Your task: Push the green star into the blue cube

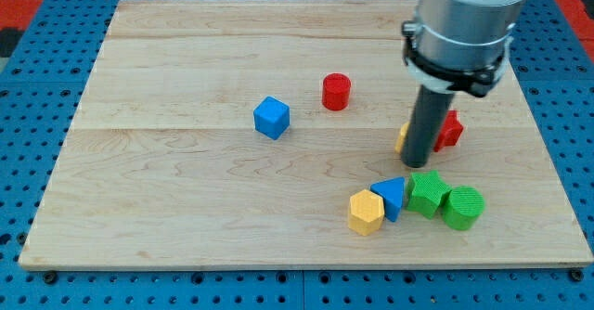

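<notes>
The green star (426, 192) lies at the view's lower right, between a blue triangular block (391, 197) on its left and a green cylinder (462, 207) on its right, touching both. The blue cube (271, 117) sits alone near the board's middle, well to the upper left of the star. My tip (419, 164) is at the end of the dark rod, just above the star's top edge, close to it or touching it.
A yellow hexagonal block (366, 212) touches the blue triangular block's left. A red cylinder (336, 91) stands right of the blue cube. A red block (450, 129) and a yellow block (404, 139) are partly hidden behind the rod. The wooden board (186, 208) lies on blue pegboard.
</notes>
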Controlling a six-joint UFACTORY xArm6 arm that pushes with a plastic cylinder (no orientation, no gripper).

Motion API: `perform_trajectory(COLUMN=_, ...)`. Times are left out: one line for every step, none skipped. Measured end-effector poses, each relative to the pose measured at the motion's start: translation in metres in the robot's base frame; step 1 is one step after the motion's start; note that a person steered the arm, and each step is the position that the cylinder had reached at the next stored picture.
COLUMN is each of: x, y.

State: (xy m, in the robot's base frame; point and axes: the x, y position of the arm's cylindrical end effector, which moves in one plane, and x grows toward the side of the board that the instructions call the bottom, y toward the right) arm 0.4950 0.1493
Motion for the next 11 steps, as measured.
perform_trajectory(x=0.02, y=0.089)
perform_trajectory(x=0.074, y=0.109)
perform_trajectory(x=0.108, y=0.092)
perform_trajectory(x=0.073, y=0.048)
perform_trajectory(x=0.042, y=-0.017)
perform_trajectory(x=0.015, y=-0.066)
perform_trajectory(x=-0.003, y=-0.115)
perform_trajectory(x=-0.003, y=-0.123)
perform_trajectory(x=-0.003, y=-0.143)
perform_trajectory(x=-0.002, y=-0.163)
perform_trajectory(x=-0.004, y=-0.199)
